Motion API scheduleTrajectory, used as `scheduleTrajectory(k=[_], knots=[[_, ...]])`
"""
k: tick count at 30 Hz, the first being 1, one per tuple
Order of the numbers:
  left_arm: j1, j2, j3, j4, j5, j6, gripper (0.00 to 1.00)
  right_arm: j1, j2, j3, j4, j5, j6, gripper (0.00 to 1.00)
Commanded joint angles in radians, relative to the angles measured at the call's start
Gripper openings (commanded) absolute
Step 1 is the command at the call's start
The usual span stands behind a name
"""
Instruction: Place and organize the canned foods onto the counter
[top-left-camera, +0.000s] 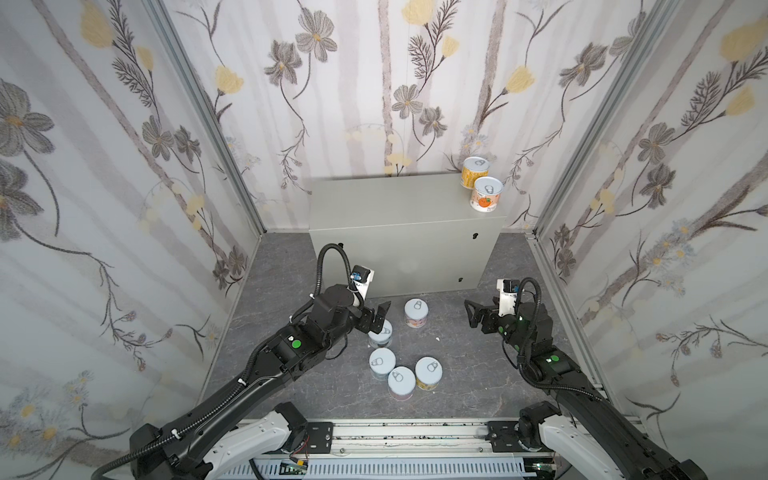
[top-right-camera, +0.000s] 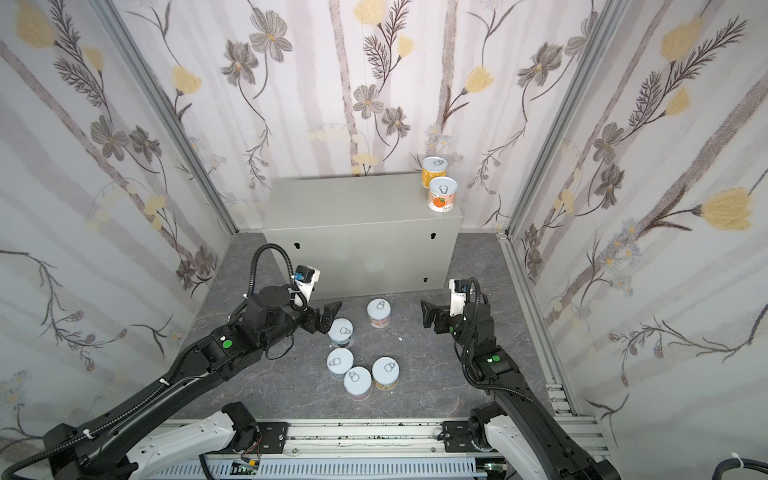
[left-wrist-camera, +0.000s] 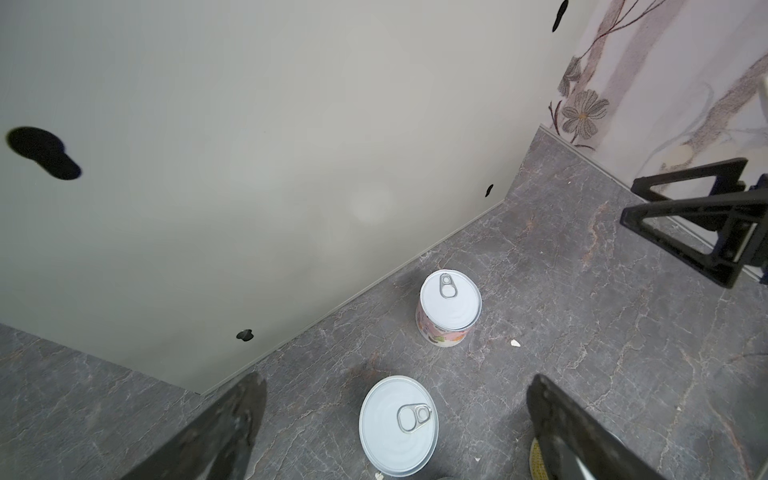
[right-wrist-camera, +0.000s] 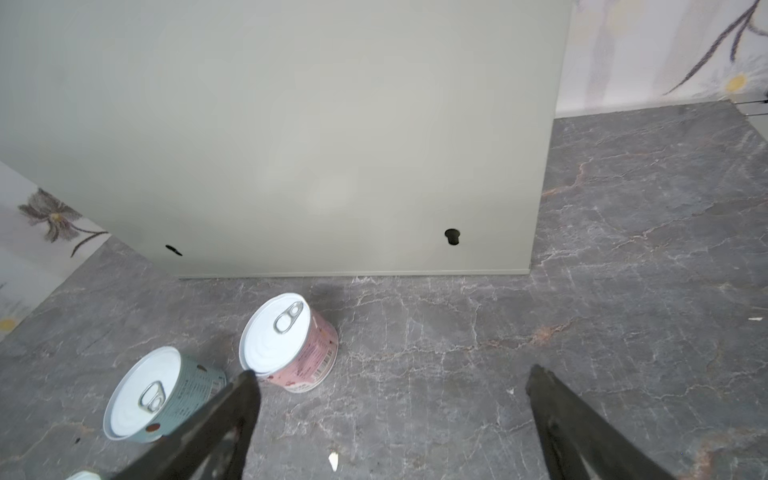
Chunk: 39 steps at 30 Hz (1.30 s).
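Note:
The counter (top-left-camera: 399, 199) stands against the back wall, and two canned foods rest on its right end: a yellow tin (top-left-camera: 475, 171) and an orange-print tin (top-left-camera: 487, 194). Several more tins stand on the floor before it: a pink one (top-left-camera: 416, 313) nearest the counter, a pale blue one (left-wrist-camera: 398, 426) below my left gripper (left-wrist-camera: 395, 379), and a cluster of three (top-left-camera: 401, 382) nearer the rail. My left gripper (top-left-camera: 379, 318) hovers open over the blue tin, holding nothing. To the right of the pink tin (right-wrist-camera: 286, 343), my right gripper (right-wrist-camera: 392, 372) hangs open above bare floor.
The floor (top-left-camera: 457, 374) is dark grey marble, closed in by floral wallpaper panels (top-left-camera: 124, 166) on three sides. A metal rail (top-left-camera: 407, 436) carrying both arm bases runs along the front. Small white crumbs (right-wrist-camera: 333, 460) lie on the floor.

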Motion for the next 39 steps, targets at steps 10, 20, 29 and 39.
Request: scheduleTrajectory(k=[10,20,29,39], knots=[[-0.014,-0.025,0.042,-0.038,-0.092,0.013,1.0,-0.339,0.274,0.248,0.384,-0.272,0.032,1.0],[-0.014,-0.117,-0.007,-0.058,-0.11,0.035,1.0,-0.561,0.505,0.624,0.334,-0.666,0.02,1.0],[-0.013,-0.162,-0.014,-0.076,-0.129,0.04,1.0,-0.57,0.76,0.929,0.256,-0.747,0.004,1.0],[-0.015,-0.165,-0.013,-0.089,-0.148,0.044,1.0,-0.537,0.914,1.114,0.156,-0.738,-0.025,1.0]])
